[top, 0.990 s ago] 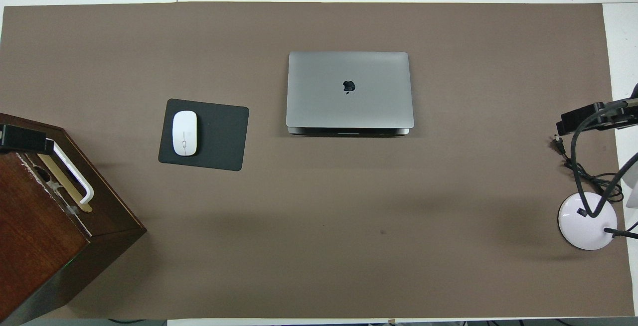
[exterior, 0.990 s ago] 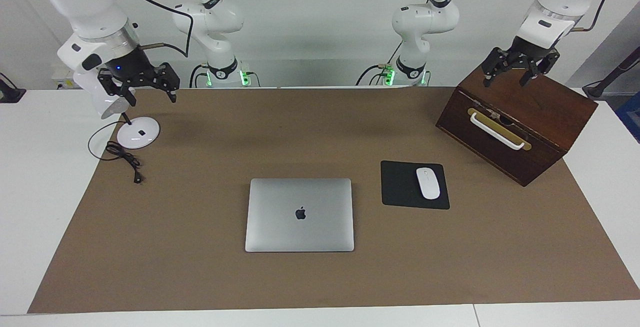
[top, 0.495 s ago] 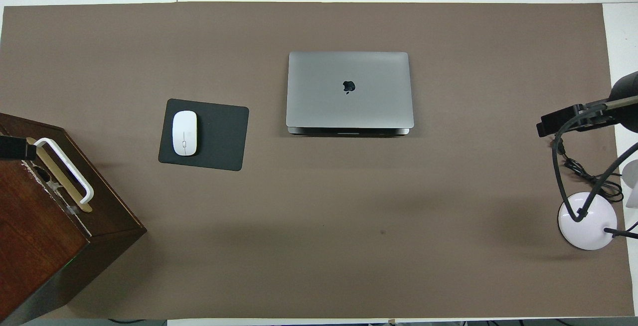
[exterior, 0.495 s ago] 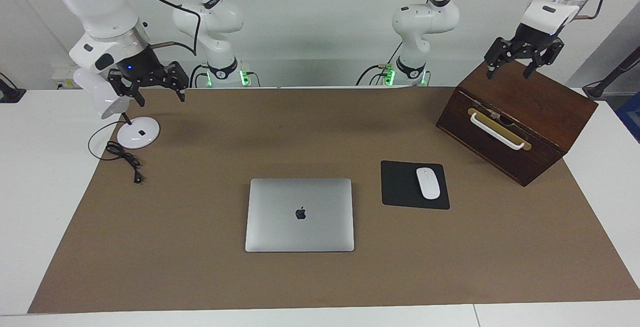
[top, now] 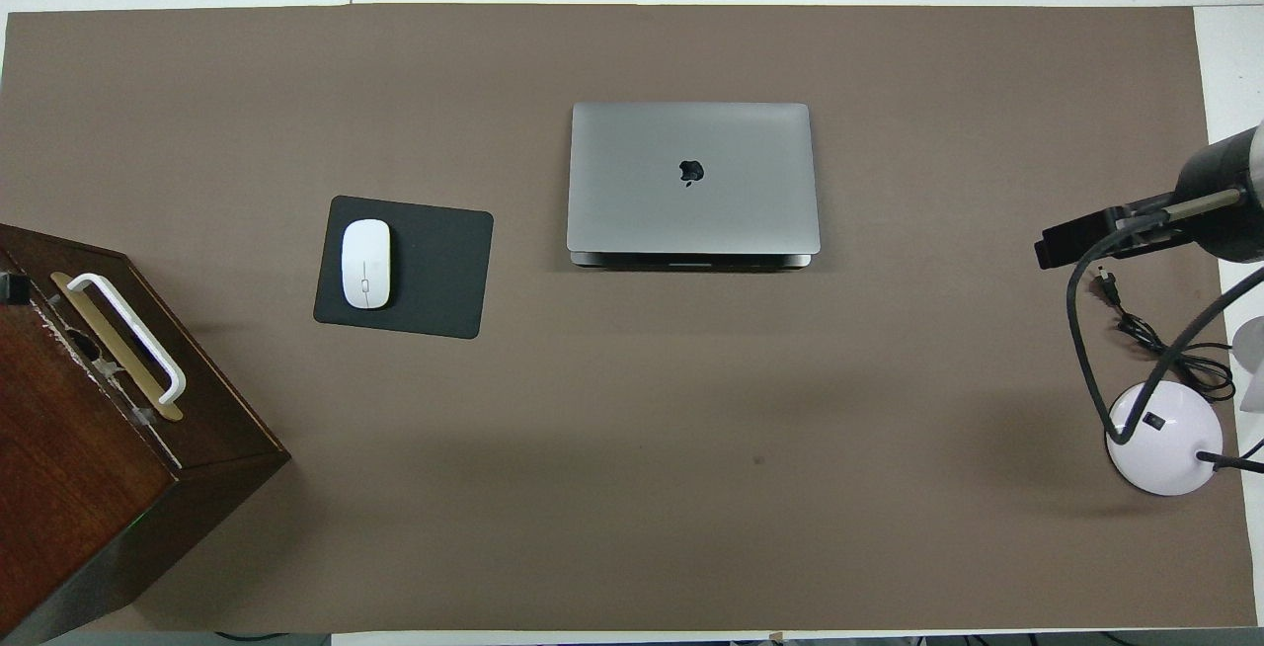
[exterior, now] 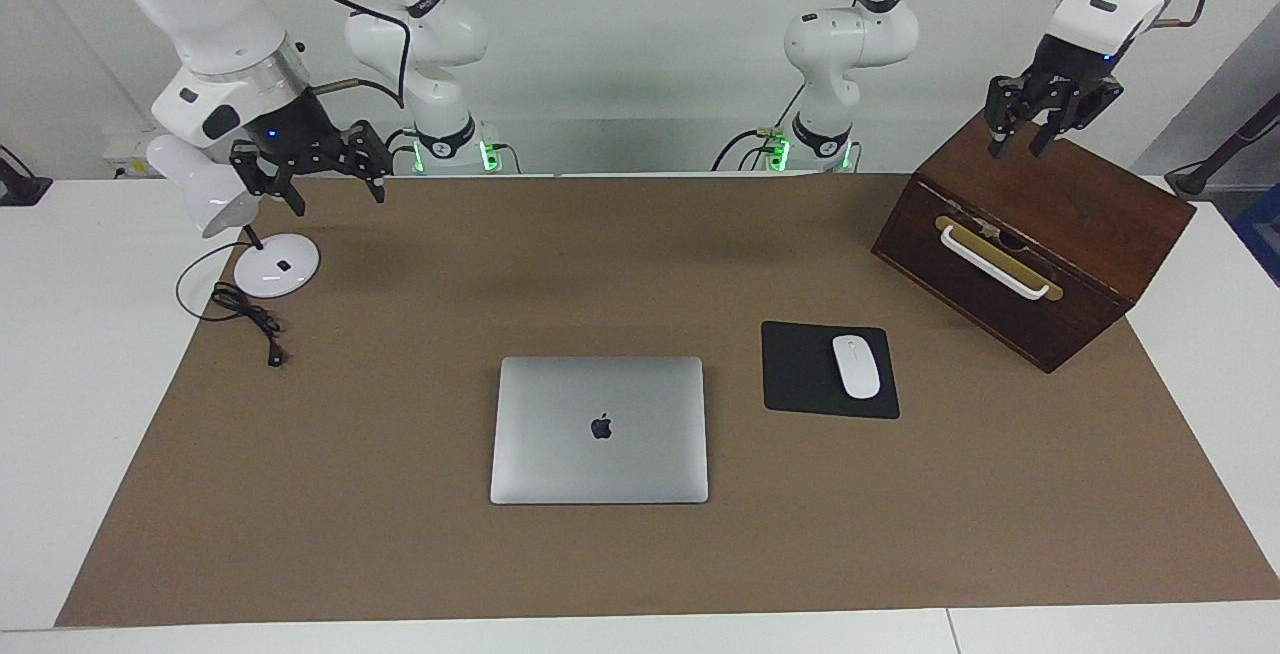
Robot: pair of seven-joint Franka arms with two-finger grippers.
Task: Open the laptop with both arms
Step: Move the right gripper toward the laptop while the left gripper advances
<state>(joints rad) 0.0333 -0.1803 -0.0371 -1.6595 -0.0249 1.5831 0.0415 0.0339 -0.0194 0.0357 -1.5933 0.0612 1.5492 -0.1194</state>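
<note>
Hovering with its fingers spread wide, the right gripper hangs over the brown mat at the right arm's end of the table, beside a white desk lamp. Its counterpart, the left gripper, hangs above the wooden box at the left arm's end, fingers narrowly parted and holding nothing. Between them, farther from the robots, the laptop lies shut and flat on the mat, untouched, so the task looks not yet begun. Bare mat surrounds it on every side, likely leaving both arms room to reach its edges; only the black mouse pad and white mouse sit just beside it.
</note>
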